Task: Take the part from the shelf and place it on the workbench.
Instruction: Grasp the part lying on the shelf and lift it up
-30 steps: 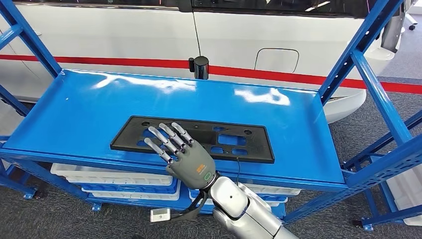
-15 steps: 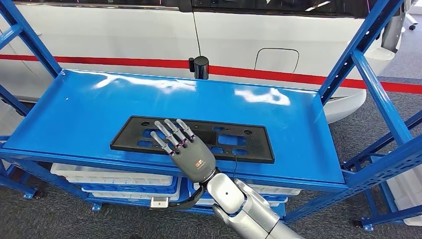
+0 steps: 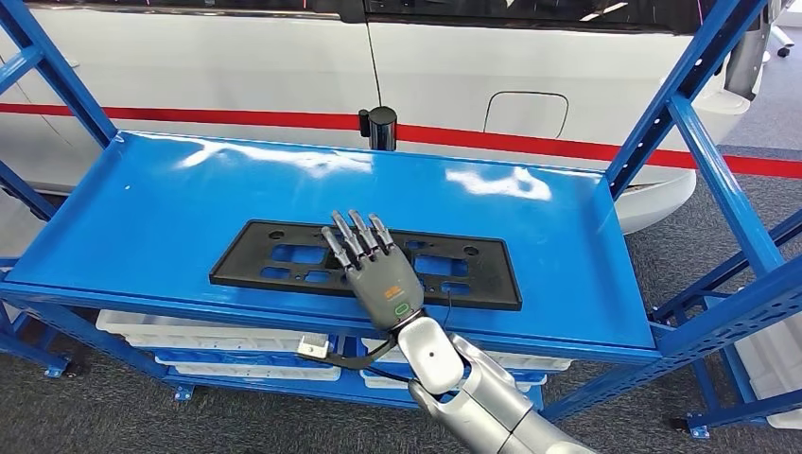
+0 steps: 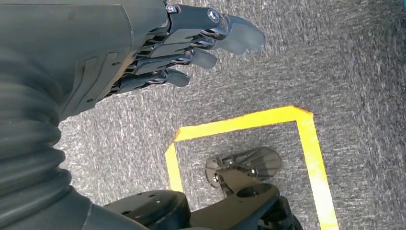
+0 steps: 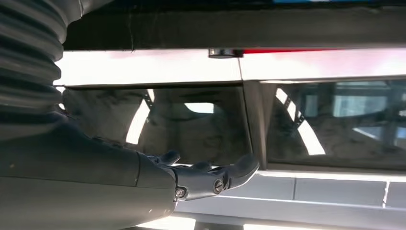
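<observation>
The flat black rectangular plastic part, pierced with cut-outs, lies flat on the glossy blue metal shelf, near its front edge and roughly central, long side running across.

Going left to right, the left end of the part sits bare on the shelf with nothing over it. Over the middle hangs the right robot hand, fingers straight and spread apart, holding nothing; whether the palm touches the part I cannot tell. The right end of the part is likewise bare. A thin dark cable loops below the wrist, close to the shelf's front lip.

The left robot hand hangs down over grey carpet marked with yellow tape, its fingers loosely apart and empty.

The risks, as I judge them:
- The part is thin and lies flush, so fingertips may find no edge to get under and merely push it backwards across the slick surface.
- Gripped at the middle by one robot hand, a long panel could tip or twist once lifted.
- A finger could catch in a cut-out.
- The cable could snag on the shelf lip.
</observation>
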You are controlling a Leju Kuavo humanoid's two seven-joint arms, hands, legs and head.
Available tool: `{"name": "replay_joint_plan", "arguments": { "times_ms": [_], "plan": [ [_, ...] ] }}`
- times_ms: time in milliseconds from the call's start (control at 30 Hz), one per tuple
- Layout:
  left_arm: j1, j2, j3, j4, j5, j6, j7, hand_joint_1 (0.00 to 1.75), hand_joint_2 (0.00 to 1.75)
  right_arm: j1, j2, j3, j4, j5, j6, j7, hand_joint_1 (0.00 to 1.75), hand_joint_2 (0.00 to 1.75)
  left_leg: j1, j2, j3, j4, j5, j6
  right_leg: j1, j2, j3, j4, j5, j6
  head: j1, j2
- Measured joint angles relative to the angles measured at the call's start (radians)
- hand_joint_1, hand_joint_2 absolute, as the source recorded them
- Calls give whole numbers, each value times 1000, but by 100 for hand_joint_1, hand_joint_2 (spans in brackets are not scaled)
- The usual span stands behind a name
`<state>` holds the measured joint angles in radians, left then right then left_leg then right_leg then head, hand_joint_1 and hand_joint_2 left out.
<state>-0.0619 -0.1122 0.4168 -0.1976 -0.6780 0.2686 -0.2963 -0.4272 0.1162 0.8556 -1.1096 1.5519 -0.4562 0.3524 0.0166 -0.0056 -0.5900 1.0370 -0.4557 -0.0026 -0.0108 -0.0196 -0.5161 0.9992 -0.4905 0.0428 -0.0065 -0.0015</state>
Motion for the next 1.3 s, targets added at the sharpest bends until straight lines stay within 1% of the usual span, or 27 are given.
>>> {"name": "replay_joint_plan", "arguments": {
  "times_ms": [100,300,400,467,700,733,767,800,833,867,900,933,1100,1300],
  "plan": [
    [4,0,8,0,0,8,-5,0,175,-13,-5,12,10,0,27,41,0,175,0,0,0,0,0,0,0,0,0,0,0,0,0,0],
    [7,0,23,0,-3,25,-12,0,175,-55,-27,75,33,0,59,172,0,175,0,0,-1,0,0,0,0,0,-1,0,0,0,0,0],
    [10,0,31,0,-3,33,-21,0,175,-76,-39,109,42,0,92,225,0,175,0,0,-1,0,0,0,0,0,-1,0,0,0,0,0],
    [11,0,36,0,-3,38,-25,0,175,-83,-44,123,47,0,116,236,0,175,0,0,-1,0,0,0,0,0,0,0,0,0,0,0],
    [14,0,51,0,-3,43,-34,0,175,-98,-45,138,58,0,165,215,1,175,0,0,0,0,0,0,0,0,0,0,0,0,0,0],
    [15,0,52,0,-3,43,-34,0,175,-100,-45,139,60,0,171,213,12,175,0,0,0,0,0,0,0,0,0,0,0,0,0,0],
    [15,0,53,0,-3,43,-35,0,175,-101,-44,141,63,0,179,209,45,175,0,0,0,0,0,0,0,0,0,0,0,0,0,0],
    [16,0,53,0,-3,43,-37,0,175,-103,-43,142,65,0,186,205,83,175,0,0,0,0,0,0,0,0,0,0,0,0,0,0],
    [17,0,54,0,-2,44,-37,0,175,-104,-42,143,67,0,193,199,125,175,0,0,0,0,0,0,0,0,0,0,0,0,0,0],
    [17,0,56,0,-2,44,-38,0,175,-106,-40,144,70,0,199,195,157,175,0,0,0,0,0,0,0,0,0,0,0,0,0,0],
    [17,0,58,0,-2,44,-39,0,175,-106,-38,145,73,1,206,190,167,175,0,0,0,0,0,0,0,0,0,0,0,0,0,0],
    [18,0,60,0,-2,44,-39,0,175,-107,-36,146,77,1,212,186,172,175,0,0,1,0,0,0,0,0,0,0,0,0,0,0],
    [20,0,68,0,-2,44,-41,0,175,-108,-28,149,93,1,232,168,175,175,0,0,0,0,0,0,0,0,0,0,0,0,0,0],
    [21,0,76,0,-2,42,-45,0,175,-108,-19,150,101,0,230,154,175,175,0,0,0,0,0,0,0,0,0,1,0,0,0,0]
  ]
}}
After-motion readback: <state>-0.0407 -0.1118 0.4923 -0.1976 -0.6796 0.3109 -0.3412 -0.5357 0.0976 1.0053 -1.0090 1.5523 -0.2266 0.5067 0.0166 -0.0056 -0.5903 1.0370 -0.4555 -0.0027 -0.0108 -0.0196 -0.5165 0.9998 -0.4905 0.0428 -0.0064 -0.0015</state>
